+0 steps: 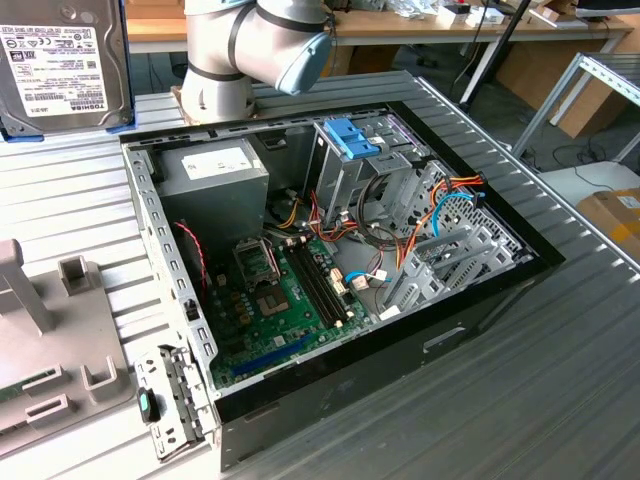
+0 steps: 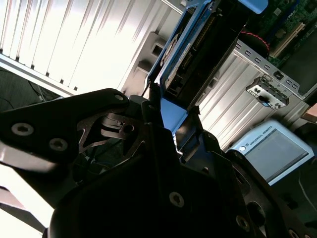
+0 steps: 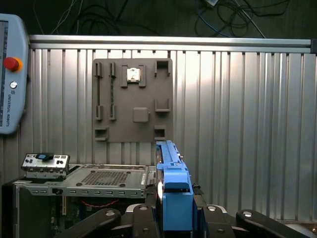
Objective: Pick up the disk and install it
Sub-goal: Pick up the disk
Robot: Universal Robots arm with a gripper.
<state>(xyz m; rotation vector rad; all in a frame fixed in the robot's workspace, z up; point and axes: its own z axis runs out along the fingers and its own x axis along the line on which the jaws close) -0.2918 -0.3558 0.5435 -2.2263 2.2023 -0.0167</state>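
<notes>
Disk (image 1: 60, 60) is in the claw (image 2: 173, 113) — in both wrist views the two dark fingers (image 2: 152, 106) are clamped on its light blue bracket (image 3: 174, 191), and it stands on edge out of the grip. In the exterior view it sits at the view's upper left, label toward the camera, held off the table (image 1: 560, 400) and outside the case (image 1: 400, 345).

I judge the pick-up done and the install in hand but not begun: it is well apart from the cage (image 1: 345, 165) inside the case. As I read it, seating it calls for the bracket's long edges squared to a bay opening with little slack. It also calls for a path that keeps off the loose cables (image 1: 440, 215) lying beside the bays — those could snag.

It is a flat rectangle of dark grey metal with a white label, and the bracket is smooth moulded plastic. The table is bright ribbed metal. The case is thin sheet metal, perforated in places, with a green board (image 1: 290, 290) on its floor. A grey plate (image 3: 132, 99) with raised blocks lies on the ribs near the case
</notes>
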